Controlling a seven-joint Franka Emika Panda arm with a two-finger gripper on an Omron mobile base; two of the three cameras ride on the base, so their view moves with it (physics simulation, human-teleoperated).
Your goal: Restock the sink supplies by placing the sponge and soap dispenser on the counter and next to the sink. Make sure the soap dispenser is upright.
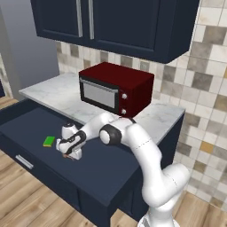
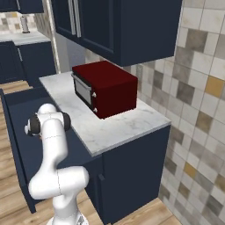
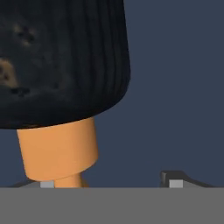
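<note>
A simulated kitchen corner with navy wall cabinets, a mottled tile backsplash and wood flooring. A white marble counter [image 1: 62,95] carries a dark red microwave [image 1: 116,88]. Below it, a wide navy drawer [image 1: 35,128] stands pulled open.

The white arm reaches down into that drawer. Its claw [image 1: 70,153] is low over the drawer floor, just beside the small green sponge [image 1: 48,141], which lies flat there. In the hand view, the soap dispenser [image 3: 59,61] sits very close to the camera: a black body with its orange pump neck pointing toward the fingertips [image 3: 174,179]. The jaws stand apart on either side of the neck; whether they touch it yet cannot be told.

Risk, as a judgement: the neck is narrow and round, so a grip there could let the heavier body swing or slip, leaving the bottle tipped rather than upright. No sink is in sight from here.
</note>
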